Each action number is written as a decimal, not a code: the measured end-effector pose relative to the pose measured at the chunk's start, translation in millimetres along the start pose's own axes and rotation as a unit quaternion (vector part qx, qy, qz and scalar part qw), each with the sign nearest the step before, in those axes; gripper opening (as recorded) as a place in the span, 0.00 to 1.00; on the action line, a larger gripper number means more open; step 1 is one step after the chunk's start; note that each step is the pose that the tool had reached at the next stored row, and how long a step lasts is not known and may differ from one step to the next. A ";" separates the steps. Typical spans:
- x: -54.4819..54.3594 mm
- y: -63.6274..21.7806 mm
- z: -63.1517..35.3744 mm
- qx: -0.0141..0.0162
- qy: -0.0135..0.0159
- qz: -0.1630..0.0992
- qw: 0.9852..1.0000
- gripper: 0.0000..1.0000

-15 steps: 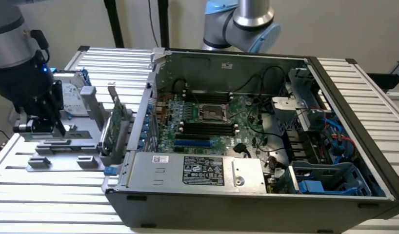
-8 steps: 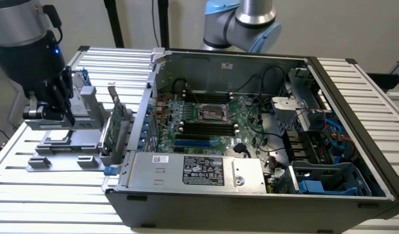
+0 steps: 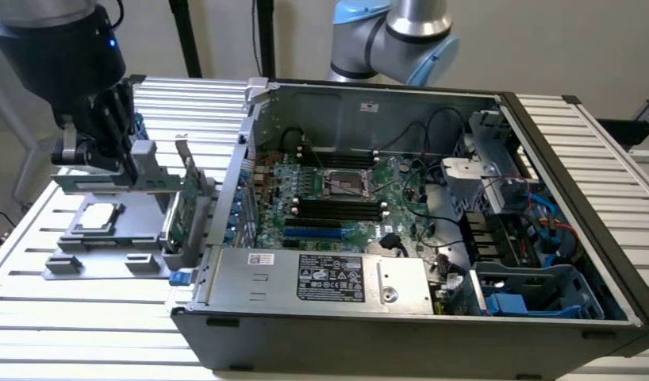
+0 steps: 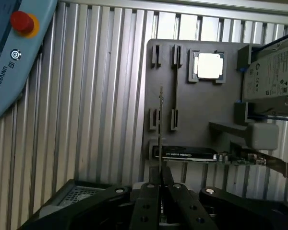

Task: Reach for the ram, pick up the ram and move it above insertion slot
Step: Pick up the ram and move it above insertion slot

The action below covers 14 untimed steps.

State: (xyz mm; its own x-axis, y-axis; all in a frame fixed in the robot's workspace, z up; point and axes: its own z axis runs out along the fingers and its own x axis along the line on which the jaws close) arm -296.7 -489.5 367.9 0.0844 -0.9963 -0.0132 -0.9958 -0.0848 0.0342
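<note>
The ram [image 4: 162, 115] is a thin green stick seen edge-on, running out from between my fingertips over the grey fixture tray [image 4: 201, 110]. My gripper [image 4: 161, 184] is shut on the ram, with its jaws pressed close on either side. In the exterior view my gripper [image 3: 97, 159] hangs above the fixture tray [image 3: 102, 238] at that view's left, outside the computer case. The black insertion slots [image 3: 340, 208] lie on the motherboard inside the open case, well toward that view's right of my gripper.
A green expansion card [image 3: 182, 208] stands in the tray beside the case wall. A processor chip [image 4: 208, 65] and a silver hard drive [image 4: 273, 72] also sit on the tray. A teach pendant [image 4: 14, 57] lies on the slatted table. Another arm [image 3: 393, 40] stands behind the case.
</note>
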 end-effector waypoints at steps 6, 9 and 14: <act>-1.1 -16.5 -21.6 0.000 0.000 0.000 1.000 0.13; -2.2 -25.0 -23.9 0.000 -0.001 0.000 1.000 0.13; -4.4 -40.3 -25.0 0.000 -0.002 0.000 1.000 0.13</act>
State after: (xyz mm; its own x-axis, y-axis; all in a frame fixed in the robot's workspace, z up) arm -256.1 -481.9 391.5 0.0846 -0.9963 -0.0174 -0.9958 -0.0852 0.0340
